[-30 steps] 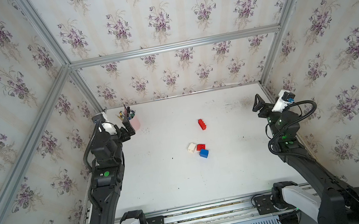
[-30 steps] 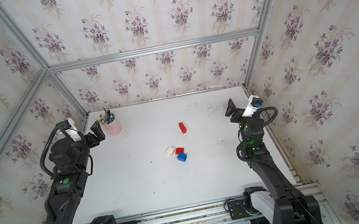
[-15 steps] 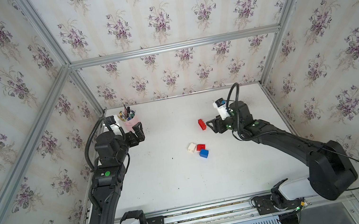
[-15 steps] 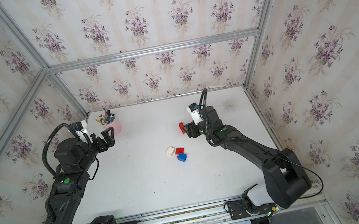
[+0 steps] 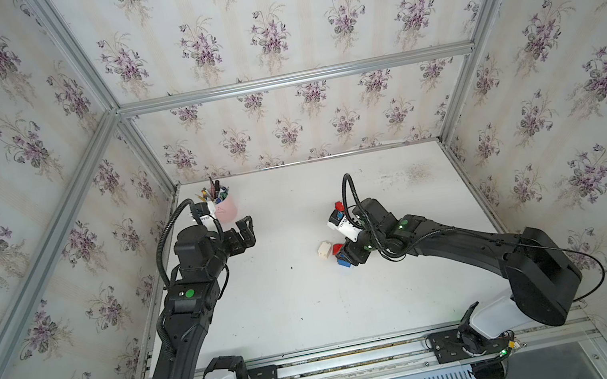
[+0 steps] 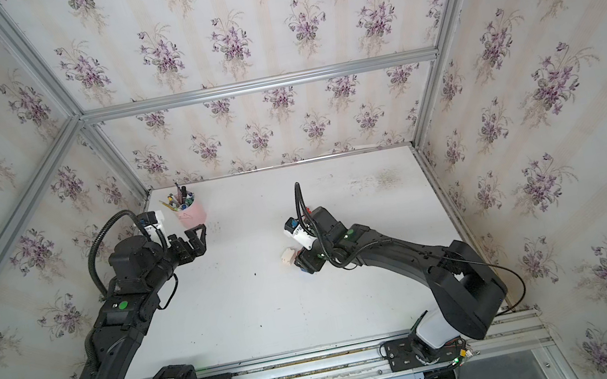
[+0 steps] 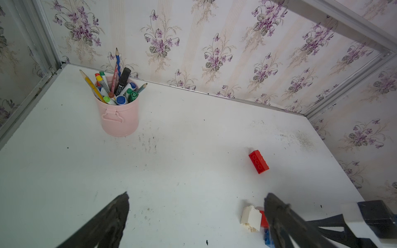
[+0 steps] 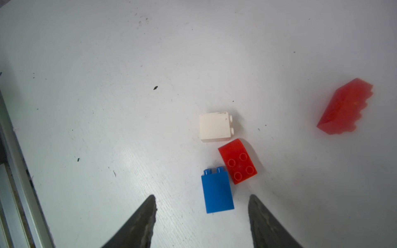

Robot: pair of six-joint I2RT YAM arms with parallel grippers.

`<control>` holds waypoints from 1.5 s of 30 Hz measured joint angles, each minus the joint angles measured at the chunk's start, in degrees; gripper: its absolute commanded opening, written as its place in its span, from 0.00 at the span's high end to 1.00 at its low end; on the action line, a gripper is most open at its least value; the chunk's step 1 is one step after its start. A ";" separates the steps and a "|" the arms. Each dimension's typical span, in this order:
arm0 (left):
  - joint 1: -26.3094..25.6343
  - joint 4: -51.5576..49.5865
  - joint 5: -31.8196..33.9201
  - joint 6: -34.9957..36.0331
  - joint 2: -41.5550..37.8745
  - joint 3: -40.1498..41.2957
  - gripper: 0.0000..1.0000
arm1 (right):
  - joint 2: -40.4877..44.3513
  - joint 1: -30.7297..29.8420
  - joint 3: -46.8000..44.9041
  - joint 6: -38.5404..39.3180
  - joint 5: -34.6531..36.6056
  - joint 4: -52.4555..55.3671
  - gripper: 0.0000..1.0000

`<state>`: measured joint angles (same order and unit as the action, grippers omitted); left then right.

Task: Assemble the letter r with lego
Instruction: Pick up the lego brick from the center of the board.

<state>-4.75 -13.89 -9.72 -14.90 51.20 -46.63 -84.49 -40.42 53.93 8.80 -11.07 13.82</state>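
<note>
In both top views the right arm (image 5: 450, 240) is covering most of the blue brick (image 5: 344, 264) and short red brick (image 5: 338, 249), its wrist camera (image 5: 342, 226) hiding all but one end of the long red brick (image 5: 337, 206). In the left wrist view a finger (image 7: 283, 223) of the left gripper (image 7: 197, 195) is overlapping both bricks; in the right wrist view the long red brick is appearing blurred.

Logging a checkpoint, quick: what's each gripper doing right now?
Left gripper: open, empty.
Right gripper: open, holding nothing; blue brick sits below its tips, not gripped.
</note>
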 measured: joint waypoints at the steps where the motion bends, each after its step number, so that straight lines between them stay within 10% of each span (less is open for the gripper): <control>1: 0.00 0.02 0.02 -0.09 0.28 0.09 0.00 | -0.15 0.00 0.37 0.00 0.17 -0.09 0.36; 14: -0.20 0.09 0.15 -0.83 2.16 0.81 0.00 | -10.82 -0.07 5.14 0.61 2.23 4.79 0.61; 45: -0.46 0.42 0.61 -2.82 4.20 2.58 0.00 | -16.83 -0.76 7.10 1.75 4.39 7.52 0.59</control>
<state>-5.21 -13.47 -9.10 -17.72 55.40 -44.05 -101.32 -41.19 61.04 10.55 -6.68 21.34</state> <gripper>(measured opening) 0.997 0.415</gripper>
